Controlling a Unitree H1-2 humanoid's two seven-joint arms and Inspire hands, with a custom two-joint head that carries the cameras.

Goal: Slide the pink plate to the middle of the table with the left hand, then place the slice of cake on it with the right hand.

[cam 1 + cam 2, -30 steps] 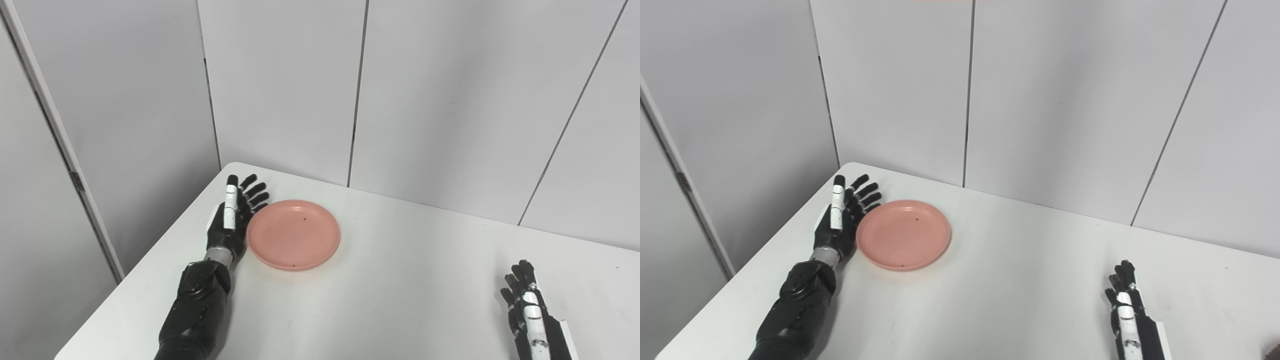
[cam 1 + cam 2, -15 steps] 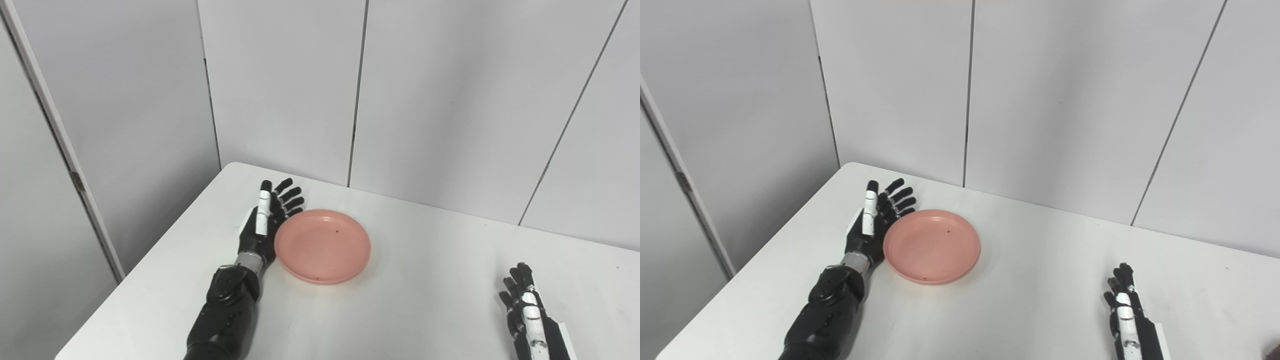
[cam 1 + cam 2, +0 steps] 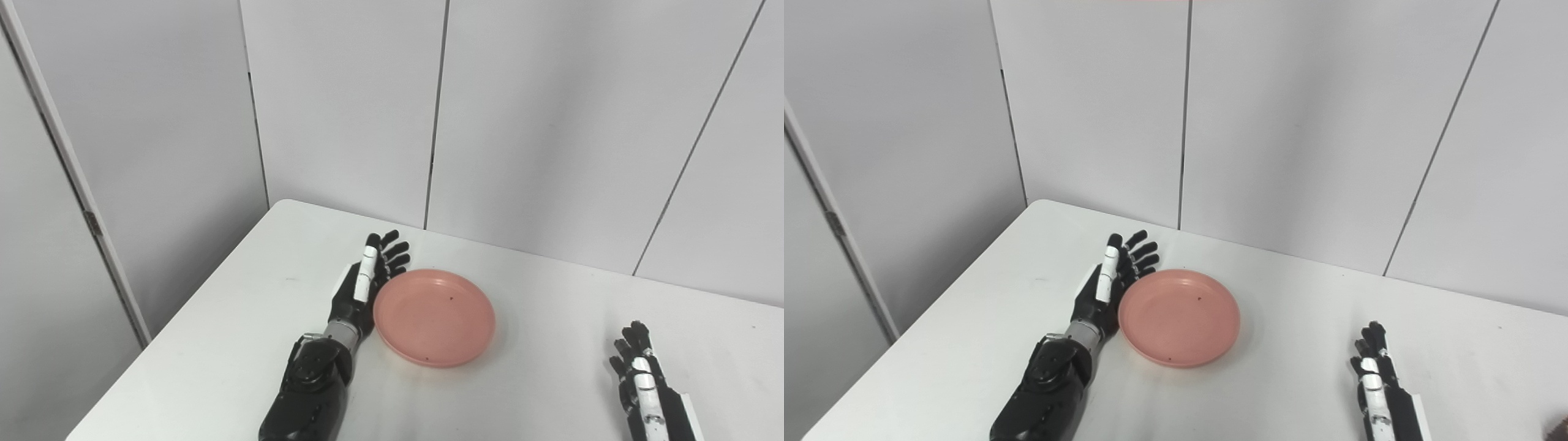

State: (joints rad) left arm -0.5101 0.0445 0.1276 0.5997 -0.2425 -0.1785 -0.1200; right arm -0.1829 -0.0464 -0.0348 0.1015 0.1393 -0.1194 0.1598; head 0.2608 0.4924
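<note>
Two hands on the table (image 3: pixel 202 343): left hand (image 3: pixel 366 285), fingers spread, edge-on against the pink plate's (image 3: pixel 435 317) left rim; right hand (image 3: pixel 637 373) well right of plate, fingers extended, empty.

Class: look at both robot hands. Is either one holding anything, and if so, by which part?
Nothing is held. The left hand is open, set edge-on against the pink plate at its left rim, not gripping it. The right hand rests open and empty.

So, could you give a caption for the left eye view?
Open left hand against the pink plate's left rim on the white table; right hand rests open.
</note>
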